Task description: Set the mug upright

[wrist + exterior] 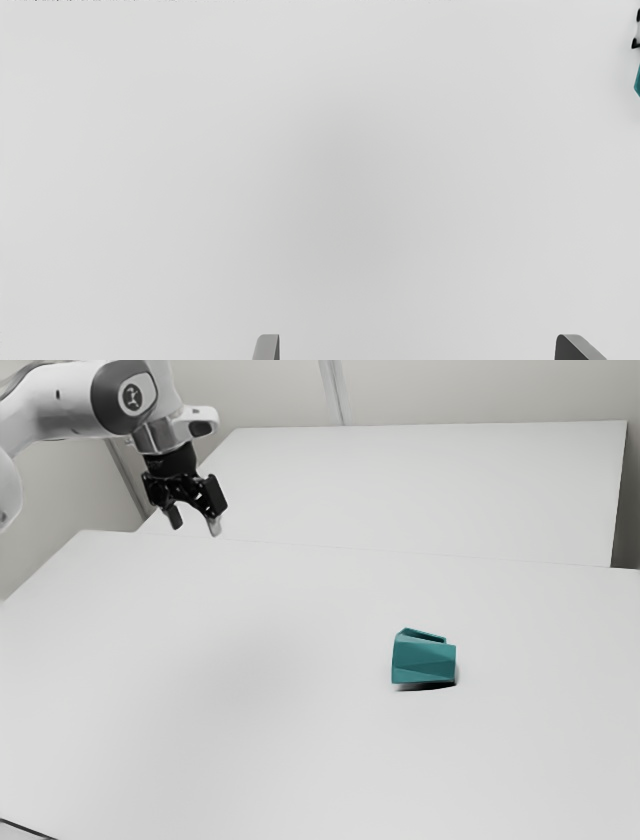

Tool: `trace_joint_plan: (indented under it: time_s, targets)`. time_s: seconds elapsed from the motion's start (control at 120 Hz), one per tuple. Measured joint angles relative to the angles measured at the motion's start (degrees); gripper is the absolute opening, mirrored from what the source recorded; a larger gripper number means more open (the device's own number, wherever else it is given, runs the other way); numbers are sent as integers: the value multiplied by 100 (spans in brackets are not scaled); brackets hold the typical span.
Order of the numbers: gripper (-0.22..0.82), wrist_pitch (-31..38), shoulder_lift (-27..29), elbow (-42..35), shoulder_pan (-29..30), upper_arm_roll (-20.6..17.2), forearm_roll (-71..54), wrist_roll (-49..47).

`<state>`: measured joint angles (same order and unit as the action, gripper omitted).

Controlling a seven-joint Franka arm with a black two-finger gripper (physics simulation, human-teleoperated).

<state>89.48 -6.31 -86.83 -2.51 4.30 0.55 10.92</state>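
Black two-finger jaws point(195, 523) spread wide, empty. Teal faceted mug point(424, 662) lies sideways on white table point(220, 710), lower than jaws, well apart. Off-centre pinch could roll it.

On my exterior feed the mug point(424, 664) is showing teal, its facets shading from lighter to darker, and a black shadow point(425, 687) is edging it. The table point(250, 670) is reading pale grey, the wall point(260, 390) off-white. My arm point(55, 410) is showing white with a dark grey band point(107, 400) and a round dark-and-white emblem point(133, 398). My gripper point(194, 523) is looking black, its fingertips point(267, 346) showing light grey with darker inner faces.
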Motion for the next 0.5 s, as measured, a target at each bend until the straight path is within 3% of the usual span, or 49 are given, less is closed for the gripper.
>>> trace_joint_plan:
  time_s: [0.2, 0.5]
  targets:
    - [60, 189, 102, -237, -33, 69, -21, -92]
    - [60, 2060, 1328, -2807, -34, 94, 303, -186]
